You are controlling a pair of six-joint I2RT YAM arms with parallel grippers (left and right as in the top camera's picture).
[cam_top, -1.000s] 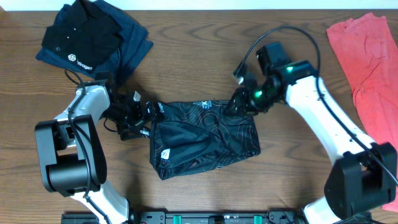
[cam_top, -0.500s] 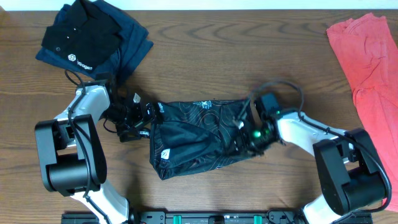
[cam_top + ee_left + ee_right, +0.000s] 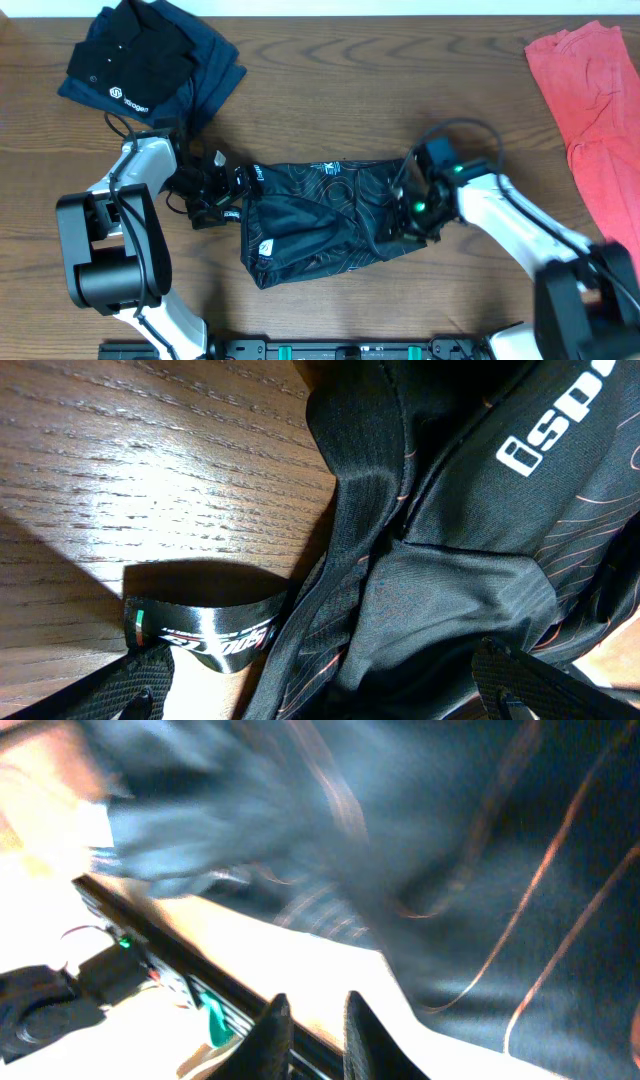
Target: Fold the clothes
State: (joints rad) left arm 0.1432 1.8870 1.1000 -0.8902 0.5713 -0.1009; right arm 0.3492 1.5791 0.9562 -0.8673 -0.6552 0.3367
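1. Your jersey (image 3: 330, 220) lies bunched in the middle of the tabletop (image 3: 330, 90), a little below the centre of the overhead view. It is gathered into a rough wide rectangle, with thin orange-white lines across the black cloth and a small white tag near its lower left corner
2. Your left hand (image 3: 228, 187) sits at the jersey's left edge, low over the wood. In the left wrist view its two fingers (image 3: 135, 685) show in the bottom corners of the frame, far apart, so the hand is spread wide. A fold of the jersey runs up between them, but the fingers are not closed on it
3. In that same view, white lettering sits on the cloth at the upper right. A shiny black strip with print lies on the wood at the lower left, just beside the fold
4. Your right hand (image 3: 414, 207) is at the jersey's right edge, over the cloth. The right wrist view is blurred, showing mostly black cloth with orange lines. This hand is nearly closed, but you cannot tell whether it has hold of the cloth
5. A black polo shirt (image 3: 150, 65) with a white logo is heaped in the upper left of the overhead view, and a red garment (image 3: 590, 110) lies along the right edge. Both are well apart from the jersey
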